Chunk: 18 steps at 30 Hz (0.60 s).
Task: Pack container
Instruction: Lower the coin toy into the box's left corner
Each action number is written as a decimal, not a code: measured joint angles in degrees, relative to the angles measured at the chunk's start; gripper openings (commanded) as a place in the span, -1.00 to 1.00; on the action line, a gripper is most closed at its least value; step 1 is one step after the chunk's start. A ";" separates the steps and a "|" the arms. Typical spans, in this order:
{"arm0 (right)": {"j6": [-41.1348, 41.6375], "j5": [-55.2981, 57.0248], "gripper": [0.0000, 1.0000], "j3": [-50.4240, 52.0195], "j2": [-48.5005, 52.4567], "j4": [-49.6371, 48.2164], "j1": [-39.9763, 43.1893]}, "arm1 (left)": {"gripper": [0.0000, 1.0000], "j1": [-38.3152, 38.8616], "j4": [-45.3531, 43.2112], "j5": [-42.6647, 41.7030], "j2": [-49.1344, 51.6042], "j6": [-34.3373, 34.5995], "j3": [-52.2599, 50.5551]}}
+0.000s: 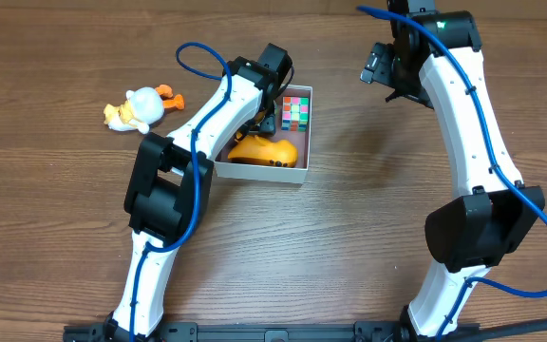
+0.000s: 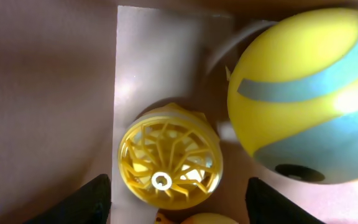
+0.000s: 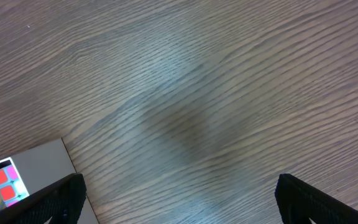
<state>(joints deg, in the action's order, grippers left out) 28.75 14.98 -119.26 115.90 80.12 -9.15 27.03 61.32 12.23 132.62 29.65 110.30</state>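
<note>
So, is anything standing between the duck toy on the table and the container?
Yes. The left arm stretches across the space between the duck toy and the container, along the container's left side. No other thing is visible between them.

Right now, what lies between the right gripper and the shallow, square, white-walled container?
Nothing but bare wooden table lies between the right gripper and the container. The overhead view shows this, and the right wrist view agrees.

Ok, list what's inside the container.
Inside the container: a multicoloured cube, an orange toy, and, in the left wrist view, a yellow spoked wheel beside a yellow-and-blue ball. From overhead the left arm covers the container's left part.
</note>
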 measured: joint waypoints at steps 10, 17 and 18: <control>-0.04 -0.02 1.00 0.00 0.00 0.00 0.00 | 0.15 0.00 0.74 0.52 0.00 0.02 0.00; -0.04 0.00 1.00 0.00 0.00 0.00 0.00 | -0.05 0.00 -0.09 2.58 0.00 0.02 0.00; -0.02 0.00 1.00 0.00 0.00 0.00 0.00 | -0.04 0.00 -0.13 2.80 0.00 0.02 0.00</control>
<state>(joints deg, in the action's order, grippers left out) 28.73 14.98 -119.26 115.90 80.12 -9.15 27.03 61.19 15.03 132.62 29.67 110.30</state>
